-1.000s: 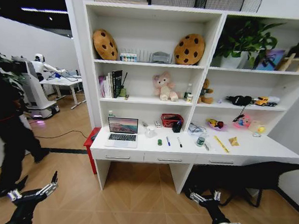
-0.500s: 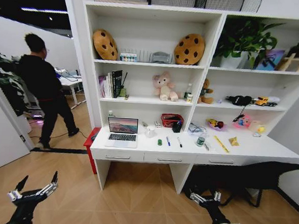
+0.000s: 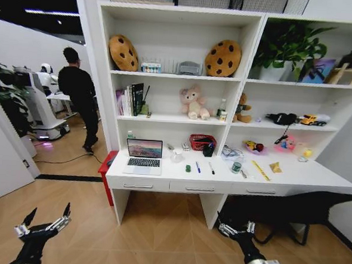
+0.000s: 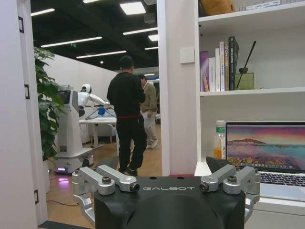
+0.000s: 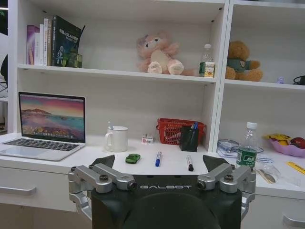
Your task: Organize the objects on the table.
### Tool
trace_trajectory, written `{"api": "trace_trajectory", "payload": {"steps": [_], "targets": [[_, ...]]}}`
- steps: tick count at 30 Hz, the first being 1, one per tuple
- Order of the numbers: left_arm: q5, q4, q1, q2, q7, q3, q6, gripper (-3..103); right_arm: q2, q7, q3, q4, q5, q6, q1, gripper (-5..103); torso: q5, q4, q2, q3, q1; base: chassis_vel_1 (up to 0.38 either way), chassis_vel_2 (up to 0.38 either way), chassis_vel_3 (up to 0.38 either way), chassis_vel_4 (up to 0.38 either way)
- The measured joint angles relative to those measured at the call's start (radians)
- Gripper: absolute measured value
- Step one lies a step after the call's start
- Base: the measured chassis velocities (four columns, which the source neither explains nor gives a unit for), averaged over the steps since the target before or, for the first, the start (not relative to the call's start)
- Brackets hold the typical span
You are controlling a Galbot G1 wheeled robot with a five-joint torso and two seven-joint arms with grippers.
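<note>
Right pincer [image 3: 234, 228] has crept slightly nearer the desk [image 3: 293, 175], fingers apart, empty. Left pincer [image 3: 42, 224] apart, low, idle. Laptop [image 3: 143, 156], pen [image 3: 198, 167] untouched; approach only.

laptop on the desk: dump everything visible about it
The laptop is a thin silver clamshell, open, its screen upright and lit with a pink-and-blue mountain landscape wallpaper. A dark keyboard and a pale trackpad show on the base. It rests flat at the left end of the white desk, near the front edge, above the left drawer. The white mug stands to its right, apart from it. Nothing touches it but the desk, and both grippers hang low, well short of it.
</note>
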Motion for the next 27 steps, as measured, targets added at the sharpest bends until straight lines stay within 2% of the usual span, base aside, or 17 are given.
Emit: {"api": "trace_trajectory", "payload": {"steps": [10, 13, 15, 27], "targets": [[-0.039, 0.039, -0.02, 0.041, 0.001, -0.005, 0.001, 100, 0.006, 0.001, 0.015, 0.015, 0.003, -0.007, 0.028, 100, -0.0005, -0.0001, 0.0, 0.0, 0.001, -0.171, 0.175, 0.175, -0.18], [-0.054, 0.048, -0.029, 0.047, -0.002, -0.007, 0.004, 100, 0.005, 0.001, 0.022, 0.02, 0.017, -0.012, 0.036, 100, 0.0005, 0.0, 0.0, 0.0, 0.001, -0.165, 0.17, 0.166, -0.164], [-0.065, 0.059, -0.031, 0.054, -0.002, -0.013, 0.006, 100, 0.007, 0.002, 0.03, 0.022, 0.025, -0.012, 0.038, 100, -0.0003, -0.0001, 0.0, 0.0, 0.001, -0.142, 0.148, 0.167, -0.146], [-0.062, 0.06, -0.044, 0.059, -0.009, 0.002, 0.02, 100, 0.032, 0.004, 0.034, 0.027, 0.031, -0.012, 0.041, 100, -0.0003, -0.0002, 0.0, 0.0, 0.0, -0.144, 0.154, 0.15, -0.151]]}}
